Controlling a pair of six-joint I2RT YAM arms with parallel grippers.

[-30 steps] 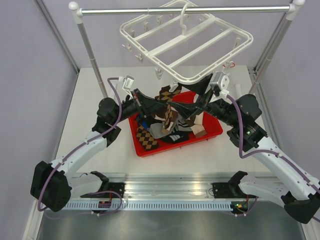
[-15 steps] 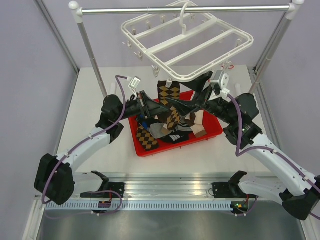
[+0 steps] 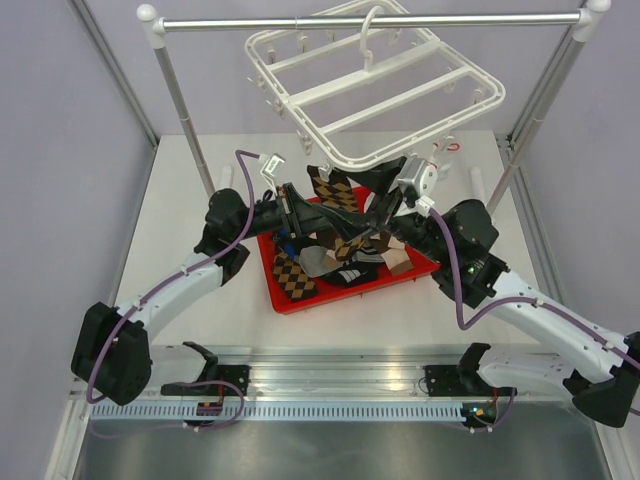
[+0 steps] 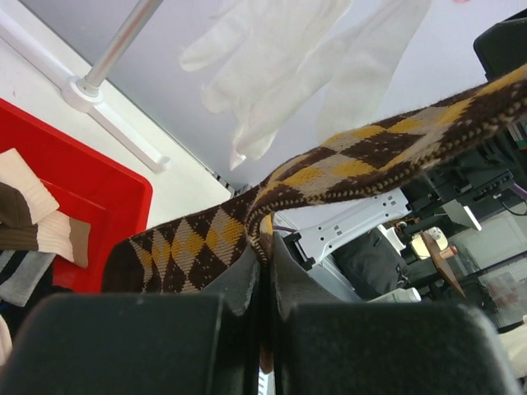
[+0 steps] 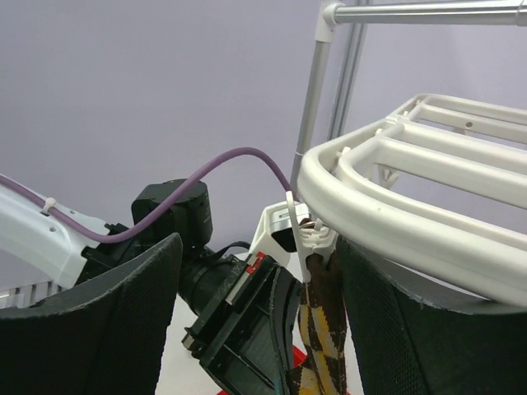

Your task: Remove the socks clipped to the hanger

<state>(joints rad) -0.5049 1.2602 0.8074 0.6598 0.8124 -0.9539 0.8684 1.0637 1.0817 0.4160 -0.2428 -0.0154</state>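
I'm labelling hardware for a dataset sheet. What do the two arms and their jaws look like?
The left arm and right arm match: white shell links joined by bulky black joints. A purple cable loops loosely along each. A small white camera box sits at each wrist. The jaws are black and broad; the right pair shows a fine woven texture.

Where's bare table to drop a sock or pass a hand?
Free: white table far left, between the left arm and the silver rail post; the near strip between the red plastic tray's front rim and the aluminium base rail. Crowded: the tray, heaped with socks, and above it, where both arms meet at the brown-mustard argyle sock under the white hanger.
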